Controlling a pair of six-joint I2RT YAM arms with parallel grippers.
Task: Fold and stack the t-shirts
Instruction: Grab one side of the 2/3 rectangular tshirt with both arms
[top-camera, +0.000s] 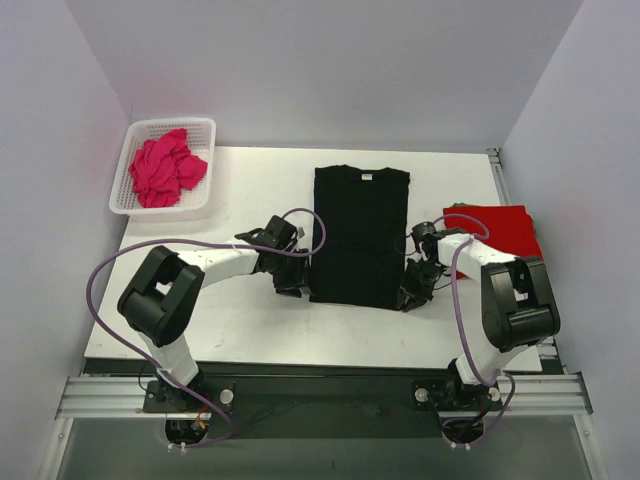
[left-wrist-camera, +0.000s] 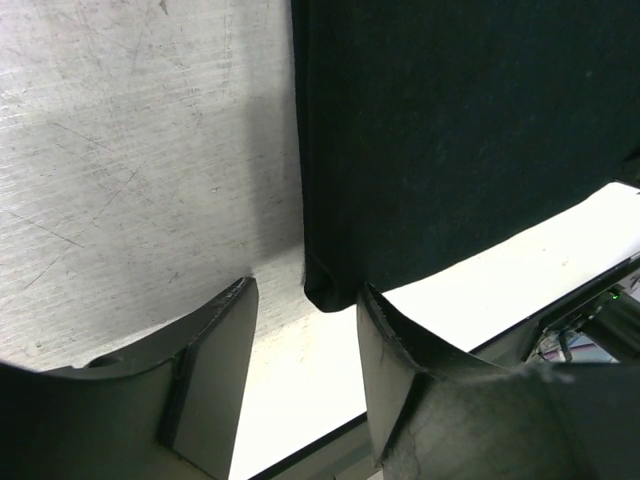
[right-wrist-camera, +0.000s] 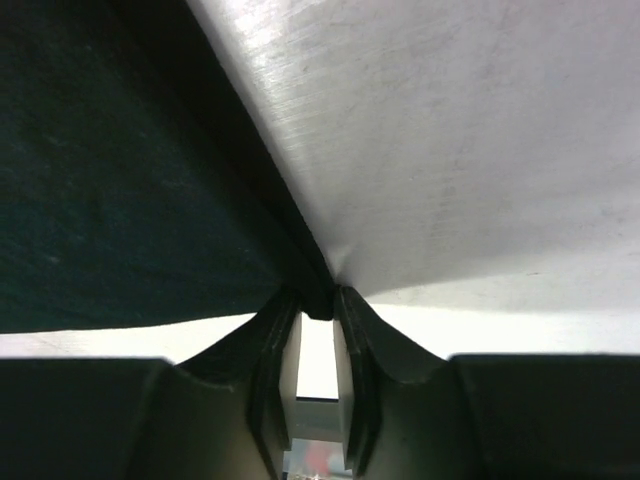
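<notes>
Plainly the weak spot is the uneven hold on the black t-shirt (top-camera: 360, 235). At its near right corner the right gripper (top-camera: 412, 295) has its fingers drawn almost together, with the hem corner nipped between the tips. At its near left corner the left gripper (top-camera: 297, 285) stands wide apart, a finger (left-wrist-camera: 215, 360) on either side of the corner and nothing held. If the right arm lifts before the left has closed, I judge the hem would rise on one side only and drag the shirt askew — the sleeves, which seem tucked in, could spill out. The left pincer also risks closing on a single layer, or on bare table (top-camera: 250, 330), since the corner sits nearer one finger than the other. The right hold takes only the very tip of the corner, so thin cloth may slip free under the shirt's weight.

The black shirt lies flat as a long rectangle, collar away from the arms. It is a matte knit with a rolled, doubled edge. The table under it is pale and finely scratched, with a dull sheen. The fingers are dark, curved and hard-looking. Near the black shirt's right edge lies the red t-shirt (top-camera: 497, 225), a flat folded block. Well off beyond its far left corner the magenta-pink t-shirt (top-camera: 165, 170) sits crumpled in a white mesh basket (top-camera: 170, 123).
</notes>
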